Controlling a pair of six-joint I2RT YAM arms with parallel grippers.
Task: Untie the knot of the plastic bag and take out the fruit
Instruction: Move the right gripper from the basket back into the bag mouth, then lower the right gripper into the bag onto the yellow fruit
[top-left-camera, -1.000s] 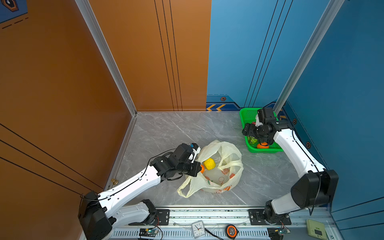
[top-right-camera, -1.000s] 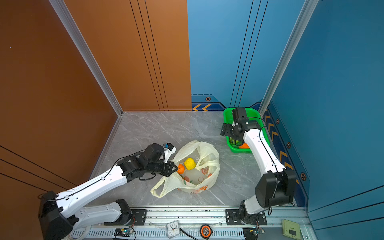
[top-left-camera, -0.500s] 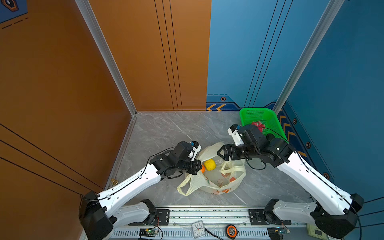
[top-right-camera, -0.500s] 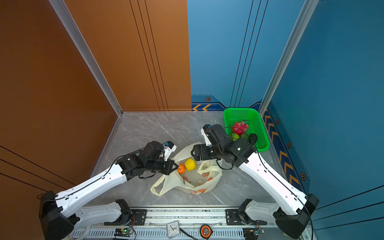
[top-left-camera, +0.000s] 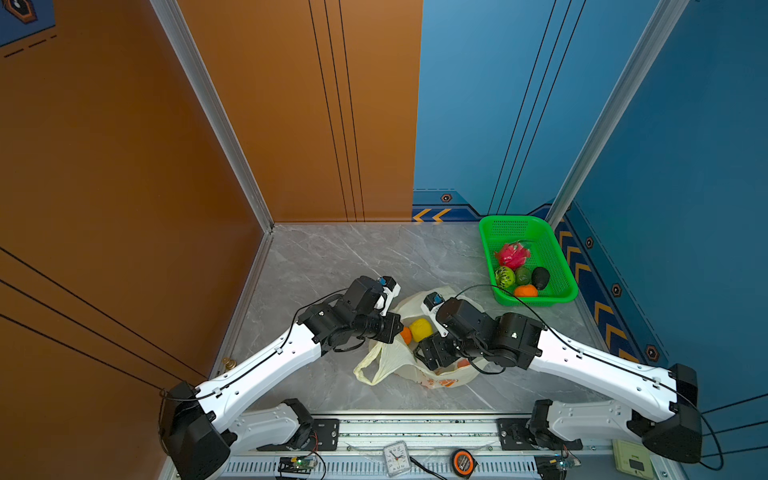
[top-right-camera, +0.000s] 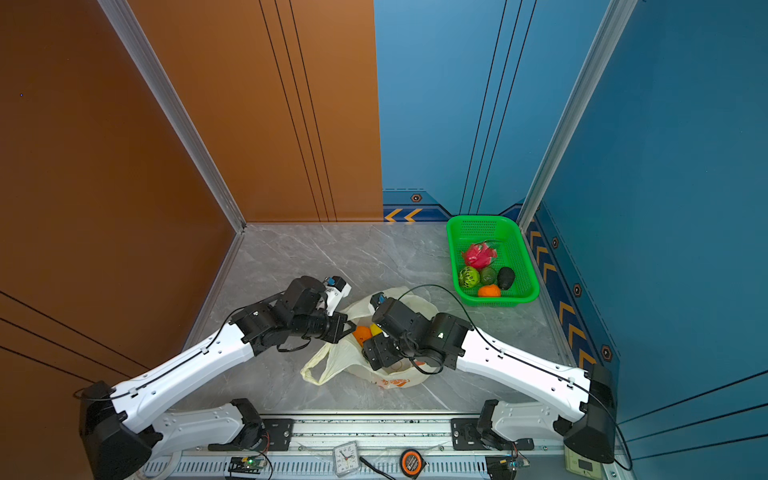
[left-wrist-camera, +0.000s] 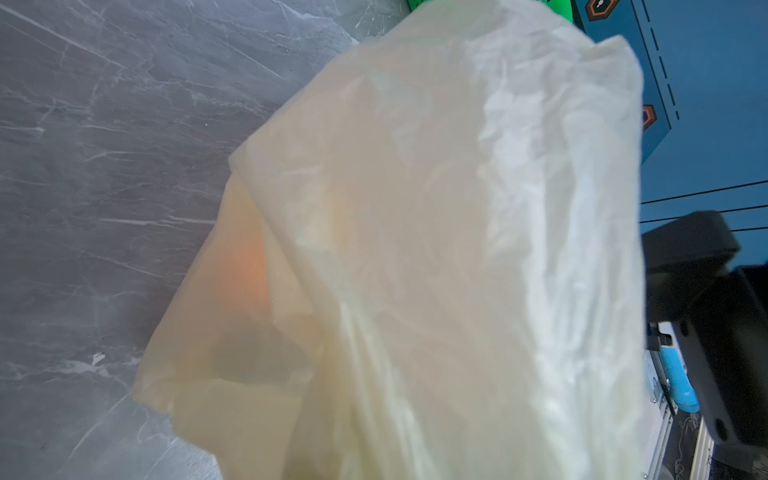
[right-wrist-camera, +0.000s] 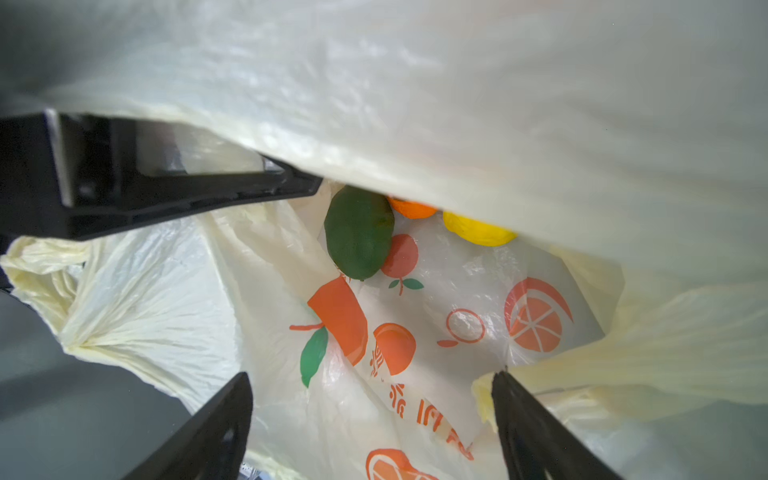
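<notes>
Fingers (right-wrist-camera: 216, 428) of the right gripper (right-wrist-camera: 374, 419) gaped inside the plastic bag (right-wrist-camera: 145, 311) toward 3 fruit (right-wrist-camera: 359, 232); the left gripper (top-left-camera: 392, 328) pinched the rim, holding it open.

Left arm (top-left-camera: 266, 365) and right arm (top-left-camera: 590, 365) reach inward from the near desk (top-left-camera: 332, 257) edge. Left gripper (top-left-camera: 394, 328) pinches the bag (top-left-camera: 384, 361) rim; right gripper (right-wrist-camera: 372, 411) points down, jaws spread wide.
</notes>
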